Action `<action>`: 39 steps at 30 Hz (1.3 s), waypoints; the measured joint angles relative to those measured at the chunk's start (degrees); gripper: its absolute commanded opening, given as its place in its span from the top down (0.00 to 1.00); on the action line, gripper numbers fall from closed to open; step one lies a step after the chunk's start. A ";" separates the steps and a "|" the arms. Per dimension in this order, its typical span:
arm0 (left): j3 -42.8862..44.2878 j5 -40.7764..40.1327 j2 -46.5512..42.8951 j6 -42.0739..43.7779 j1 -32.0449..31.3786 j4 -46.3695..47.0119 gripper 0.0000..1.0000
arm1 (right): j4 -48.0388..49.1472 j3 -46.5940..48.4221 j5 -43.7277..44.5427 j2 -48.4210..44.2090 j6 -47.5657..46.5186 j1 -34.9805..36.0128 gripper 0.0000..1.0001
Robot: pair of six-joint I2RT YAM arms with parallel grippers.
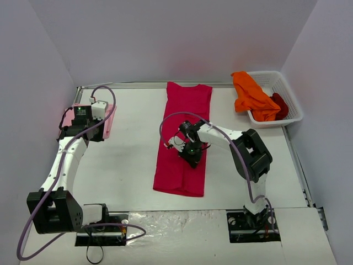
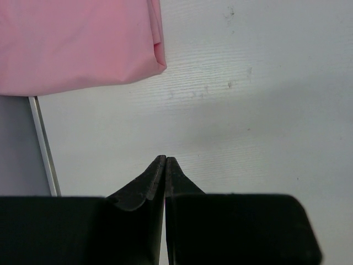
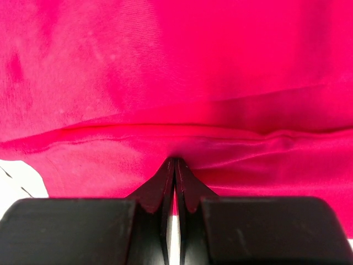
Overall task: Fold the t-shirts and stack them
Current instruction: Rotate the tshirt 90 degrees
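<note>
Shirt, crimson (image 1: 182, 135): lies mid-table (image 1: 124, 165) as 1 long narrow strip, running from the far edge toward the arms; flat, sides folded in.
Right gripper (image 3: 174, 162): fingers together, tips down against a raised fold of the crimson shirt (image 3: 182, 66); whether any cloth is nipped between them I cannot tell. Seen from above, it sits on the strip's lower half (image 1: 191, 150).
Left gripper (image 2: 165, 159): fingers together, holding nothing, over bare table (image 2: 248, 121).
Pink shirt (image 2: 71, 44): folded, at the table's left edge, its corner just beyond the left fingertips and apart from them; from above, the left wrist covers most of it (image 1: 67, 117).
Orange shirt (image 1: 251, 96): crumpled, draped over the near-left rim of the basket (image 1: 276, 122), partly inside and partly hanging onto the table.
Dark red shirt (image 1: 281, 105): bunched inside the basket, touching the orange one.
Basket: white mesh, at the far right corner, well apart from both grippers.
</note>
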 measured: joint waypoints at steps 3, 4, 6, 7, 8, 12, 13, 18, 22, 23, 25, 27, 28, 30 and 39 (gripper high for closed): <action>0.00 0.13 0.22 0.00 -0.09 0.00 0.98 | -0.98 -0.11 -0.07 -0.02 -0.57 -2.10 1.00; 0.00 0.13 0.33 0.00 -0.24 0.00 0.98 | -1.22 -0.13 -0.04 -0.02 -0.83 -2.47 1.00; 0.00 0.13 0.57 0.00 -0.33 0.00 0.98 | -1.57 -0.15 -0.04 0.02 -1.20 -3.39 1.00; 0.00 0.13 0.66 0.00 -0.37 0.00 0.98 | -1.70 -0.13 -0.04 0.04 -1.36 -3.65 1.00; 0.00 0.13 0.72 0.00 -0.37 0.00 0.97 | -1.88 -0.04 -0.04 0.15 -1.53 -3.85 1.00; 0.00 0.13 0.74 0.02 -0.66 0.00 0.98 | -3.65 1.84 -0.37 1.60 -2.01 -4.85 1.00; 0.00 0.11 0.74 0.04 -0.70 0.00 0.98 | -4.28 2.56 -0.57 2.12 -2.10 -5.20 1.00; 0.00 0.11 0.76 0.20 -0.79 -0.02 0.98 | -6.88 6.29 -0.76 4.87 -2.23 -6.75 1.00; 0.00 0.09 1.09 0.28 -0.81 0.00 0.98 | -8.96 9.40 -1.11 7.04 -2.21 -7.69 1.00; 0.00 0.09 1.18 0.31 -0.81 -0.02 0.98 | -9.22 9.94 -1.14 7.43 -2.23 -7.87 1.00; 0.00 0.09 1.49 0.33 -0.81 0.00 0.98 | -9.94 11.19 -1.16 8.26 -2.23 -8.17 1.00; 0.00 0.07 1.73 0.35 -0.98 0.00 0.98 | -10.88 12.48 -1.22 9.18 -2.23 -8.44 1.00; 0.00 0.07 1.81 0.37 -1.01 0.00 0.98 | -11.30 13.49 -1.36 9.90 -2.21 -8.63 1.00; 0.00 0.07 1.84 0.42 -1.07 0.02 0.98 | -12.09 15.06 -1.64 10.86 -2.19 -9.05 1.00; 0.00 0.07 1.90 0.46 -1.18 0.00 0.98 | -13.29 21.46 -2.21 14.58 -1.95 -10.56 1.00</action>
